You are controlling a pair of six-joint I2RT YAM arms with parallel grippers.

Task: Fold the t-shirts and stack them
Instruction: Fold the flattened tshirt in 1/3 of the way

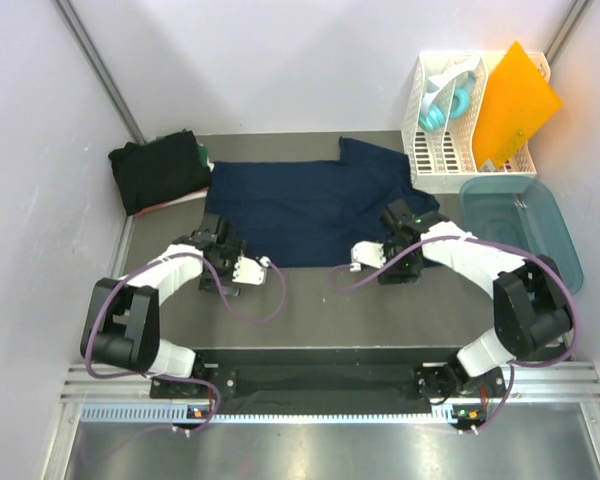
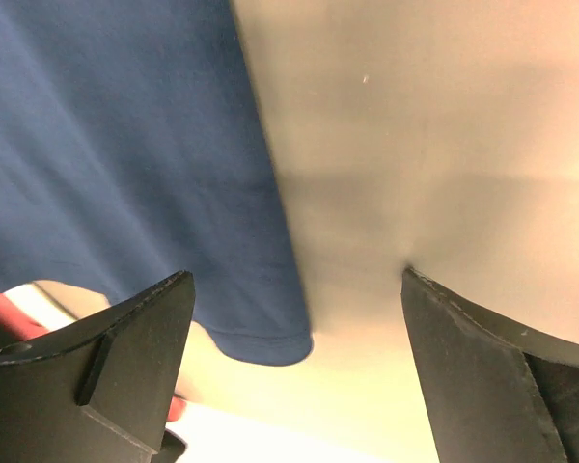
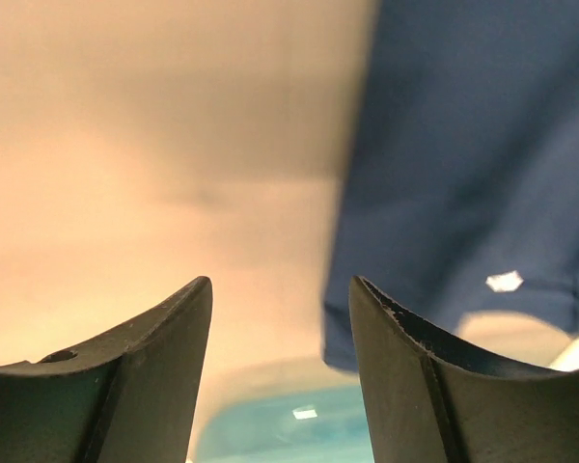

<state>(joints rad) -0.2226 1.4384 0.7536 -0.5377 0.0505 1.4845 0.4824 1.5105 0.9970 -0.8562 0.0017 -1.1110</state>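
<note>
At the navy t-shirt's (image 1: 300, 205) near left corner the left gripper (image 2: 299, 280) hovers with its fingers spread wide and nothing between them, the shirt's hem lying just beside one finger. At the shirt's near right edge the right gripper (image 3: 280, 285) stands partly open and equally empty. The navy t-shirt itself lies spread flat on the table (image 1: 310, 300). A pile of dark folded t-shirts (image 1: 160, 172) sits just off its far left corner, and the teal tub (image 1: 525, 225) and white rack (image 1: 445, 150) stand to its right.
</note>
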